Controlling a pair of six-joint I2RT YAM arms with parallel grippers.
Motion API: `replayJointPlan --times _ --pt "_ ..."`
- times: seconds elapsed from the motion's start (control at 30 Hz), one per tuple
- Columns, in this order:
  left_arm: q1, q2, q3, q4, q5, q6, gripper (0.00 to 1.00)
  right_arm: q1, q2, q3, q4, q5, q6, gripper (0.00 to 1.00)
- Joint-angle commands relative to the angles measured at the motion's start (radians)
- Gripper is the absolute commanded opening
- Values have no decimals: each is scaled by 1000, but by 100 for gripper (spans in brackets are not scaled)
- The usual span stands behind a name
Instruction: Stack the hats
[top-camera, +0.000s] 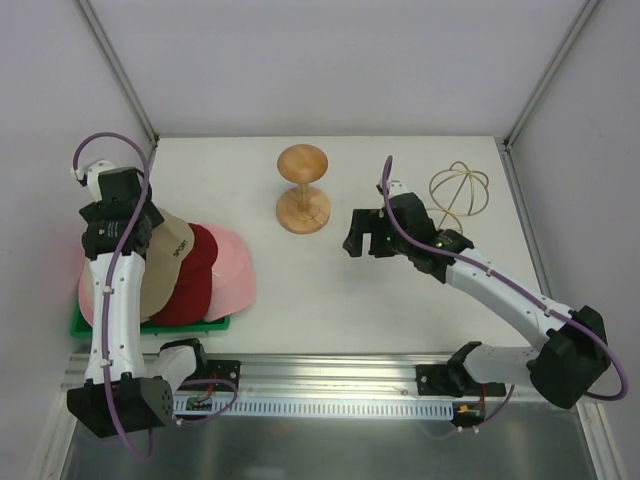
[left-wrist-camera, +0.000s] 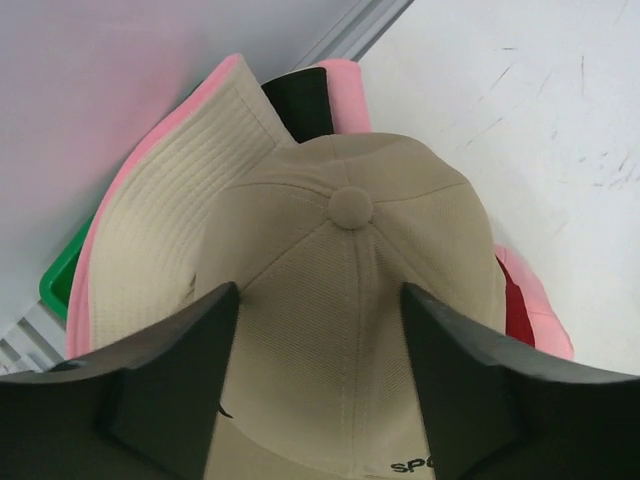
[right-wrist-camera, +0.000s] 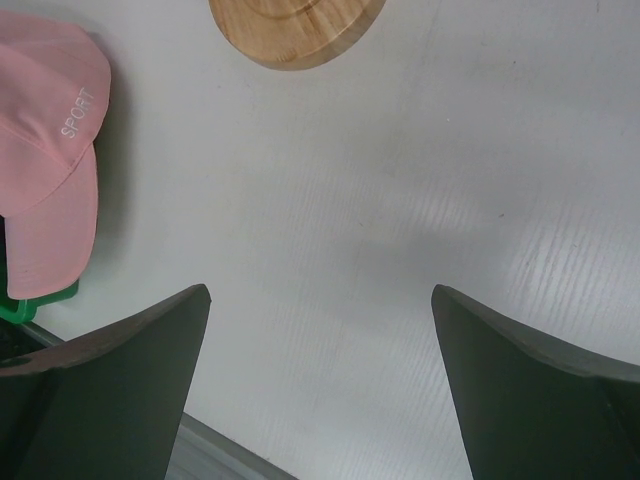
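Left gripper (left-wrist-camera: 320, 292), fingers apart, hovers over the beige baseball cap (left-wrist-camera: 350, 270) atop hats (top-camera: 205, 278) piled at the table's (top-camera: 330, 310) left edge; right gripper (right-wrist-camera: 320, 295), likewise spread, hangs near the wooden stand (top-camera: 303, 190).

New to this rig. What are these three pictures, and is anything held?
Two robot arms are bolted at the near edge of the table. The overhead picture shows both; the other two come from cameras on each wrist, looking past that arm's own fingers. Overlapping hats lie at the left, partly on a green tray: a beige cap, a red cap, a pink cap. A wooden stand and a wire ball stand farther back. The left claw is open above the beige cap; the right claw is open over bare table. Nothing is held.
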Motion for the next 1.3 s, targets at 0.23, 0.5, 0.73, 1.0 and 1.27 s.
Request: replayJointPlan --times 0.23,0.5,0.73,1.0,1.27 --pt "11 -11 -39 -8 29 -22 28 7 4 32 23 -13 4 99" --pt "13 -49 9 -18 40 12 0 5 21 49 27 -16 3 99" --pt "13 -80 70 -49 61 30 0 8 38 77 26 -56 1 100" --pt "13 -94 174 -93 104 50 0 19 50 107 17 -56 1 99" --pt "11 -92 262 -124 102 84 0 28 65 150 -8 -56 -10 99"
